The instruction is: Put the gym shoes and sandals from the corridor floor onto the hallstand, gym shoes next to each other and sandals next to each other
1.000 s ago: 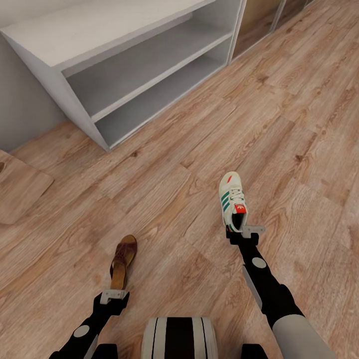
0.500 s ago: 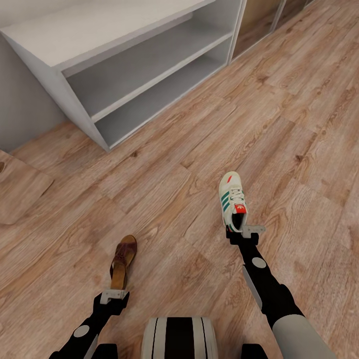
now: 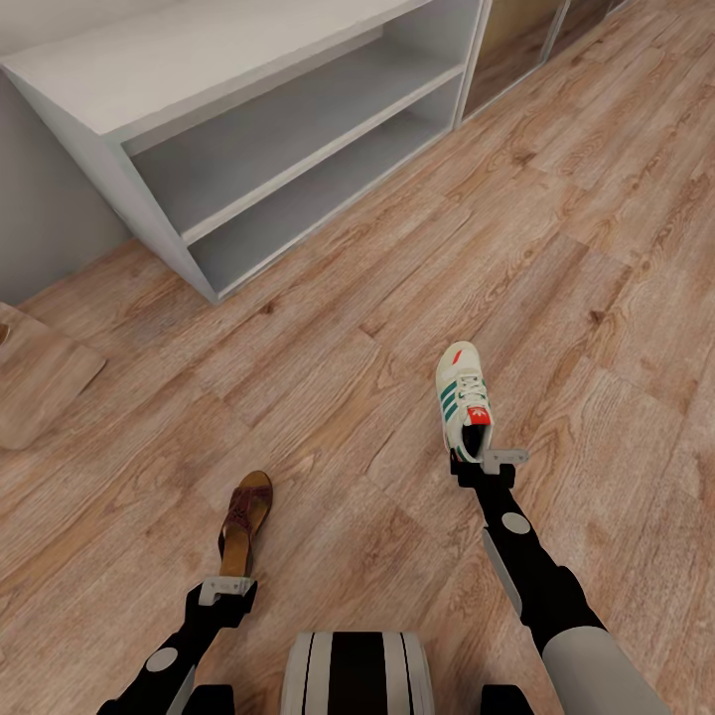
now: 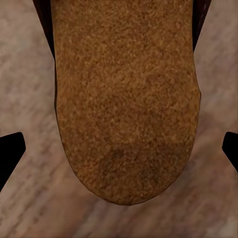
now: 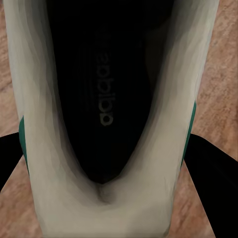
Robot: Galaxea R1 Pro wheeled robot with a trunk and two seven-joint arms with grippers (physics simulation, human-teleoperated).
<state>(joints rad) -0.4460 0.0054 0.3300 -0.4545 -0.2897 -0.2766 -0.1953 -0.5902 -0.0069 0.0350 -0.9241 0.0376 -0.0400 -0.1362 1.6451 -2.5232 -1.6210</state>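
Black fingers of our right gripper (image 3: 475,459) pinch the heel of one gym shoe (image 3: 463,401), light but soft-walled, best held at its stiffer heel; our left gripper (image 3: 230,584) stands apart around the flat, stiff sandal (image 3: 244,519), above the corridor floor (image 3: 596,248). Nothing has visibly shifted since a second ago.

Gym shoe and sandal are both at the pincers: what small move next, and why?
Probably close the left pincer on the sandal. The right pincer grips the gym shoe at its heel, the left pincer is at the sandal, and the shelves sit well ahead.
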